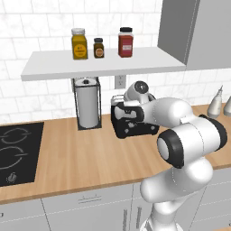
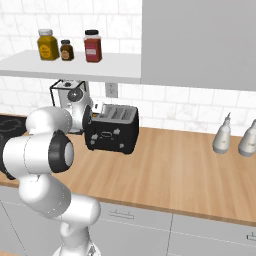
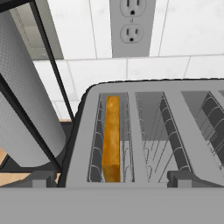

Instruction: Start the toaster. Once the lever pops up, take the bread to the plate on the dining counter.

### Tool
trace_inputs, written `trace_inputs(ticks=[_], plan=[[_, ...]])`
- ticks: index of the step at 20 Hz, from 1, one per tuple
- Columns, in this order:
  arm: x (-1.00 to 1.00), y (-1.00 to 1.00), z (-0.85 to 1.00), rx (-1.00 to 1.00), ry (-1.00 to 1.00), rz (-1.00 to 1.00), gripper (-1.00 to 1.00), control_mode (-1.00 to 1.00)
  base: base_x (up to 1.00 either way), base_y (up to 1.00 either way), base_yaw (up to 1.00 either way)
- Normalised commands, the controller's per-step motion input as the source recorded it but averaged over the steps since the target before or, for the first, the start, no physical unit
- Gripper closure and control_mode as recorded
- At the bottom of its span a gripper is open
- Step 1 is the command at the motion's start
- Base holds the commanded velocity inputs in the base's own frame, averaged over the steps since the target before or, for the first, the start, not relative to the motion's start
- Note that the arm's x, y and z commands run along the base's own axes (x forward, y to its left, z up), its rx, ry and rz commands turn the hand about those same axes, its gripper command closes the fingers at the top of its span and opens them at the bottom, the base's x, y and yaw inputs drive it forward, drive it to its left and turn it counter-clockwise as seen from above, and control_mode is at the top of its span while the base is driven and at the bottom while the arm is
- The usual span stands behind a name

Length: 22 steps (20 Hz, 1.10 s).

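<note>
Over the toaster [image 2: 112, 128] on the worktop, the gripper [image 1: 127, 111] hangs wide apart, holding nothing; arm half-hides it from the left; bread [image 3: 112, 140] sits in the leftmost slot, seen from the hand.

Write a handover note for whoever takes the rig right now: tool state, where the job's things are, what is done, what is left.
Tool: open, holding nothing, poised close above the toaster, looking down into its slots.
Toaster: on the wood worktop against the tiled wall, next to the paper-towel roll.
Bread: standing on edge in the slot nearest the paper-towel roll; the other slots seen from the hand view look empty.
Done: arm brought over the toaster.
Left: cannot tell from here whether the lever has been pressed, so check that, start the toaster if needed, wait for the pop, lift out the bread and carry it to the plate on the dining counter.
</note>
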Motion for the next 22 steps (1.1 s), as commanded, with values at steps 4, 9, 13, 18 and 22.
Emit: trace_inputs(ticks=[4,9,13,18,22], plan=[[0.0,0.0,0.0,0.0,0.0,0.0,-1.0,-1.0,0.0,0.0,0.0],[0.0,0.0,0.0,0.0,0.0,0.0,-1.0,-1.0,0.0,0.0,0.0],[0.0,0.0,0.0,0.0,0.0,0.0,-1.0,-1.0,0.0,0.0,0.0],[0.0,0.0,0.0,0.0,0.0,0.0,-1.0,-1.0,0.0,0.0,0.0],[0.0,0.0,0.0,0.0,0.0,0.0,-1.0,-1.0,0.0,0.0,0.0]])
